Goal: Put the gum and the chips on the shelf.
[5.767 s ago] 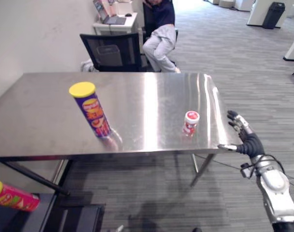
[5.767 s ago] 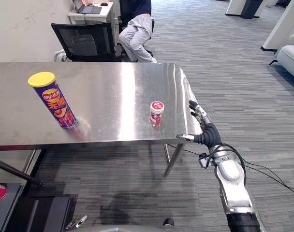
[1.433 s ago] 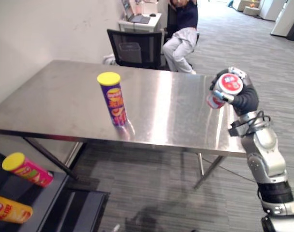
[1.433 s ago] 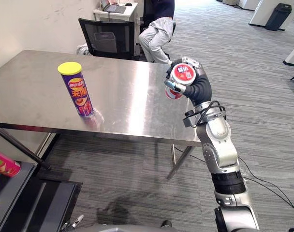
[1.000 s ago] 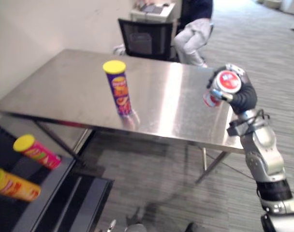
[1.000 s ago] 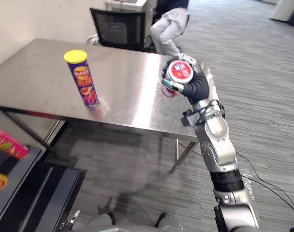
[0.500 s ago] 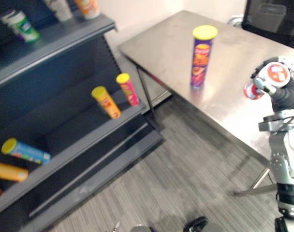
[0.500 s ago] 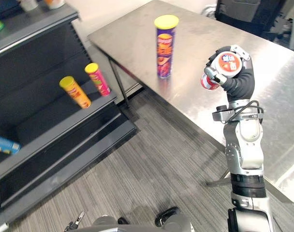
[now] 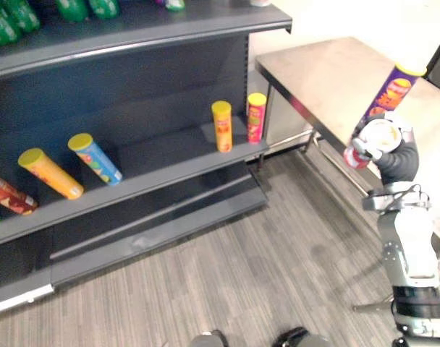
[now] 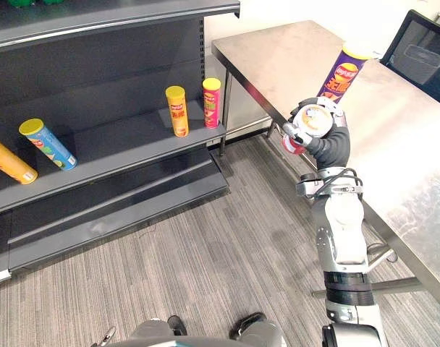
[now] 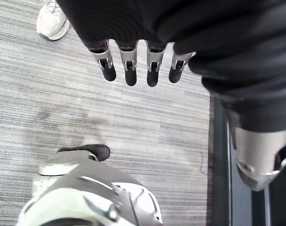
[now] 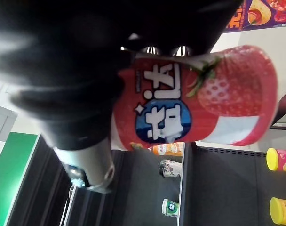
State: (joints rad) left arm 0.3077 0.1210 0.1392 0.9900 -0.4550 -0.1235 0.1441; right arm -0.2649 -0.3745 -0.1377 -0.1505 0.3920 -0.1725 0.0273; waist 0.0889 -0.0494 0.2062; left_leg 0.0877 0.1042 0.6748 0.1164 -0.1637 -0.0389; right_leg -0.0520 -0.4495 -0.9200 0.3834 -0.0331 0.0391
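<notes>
Gum (image 12: pixel 194 108) gripped; tubes (image 10: pixel 176 110) occupy shelf (image 10: pixel 122 148).

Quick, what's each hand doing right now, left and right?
Left hand: open, fingers straight, holding nothing.
Right hand: shut on the gum tub, raised in front of the robot.

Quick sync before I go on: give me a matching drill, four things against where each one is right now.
1 gum bottle
2 purple chips can
3 blue chips can
4 left hand

A standing on the steel table
B tilted on the dark shelf
C gripped in the right hand
D fingers straight, over the floor

Pairs: 1-C, 2-A, 3-B, 4-D
</notes>
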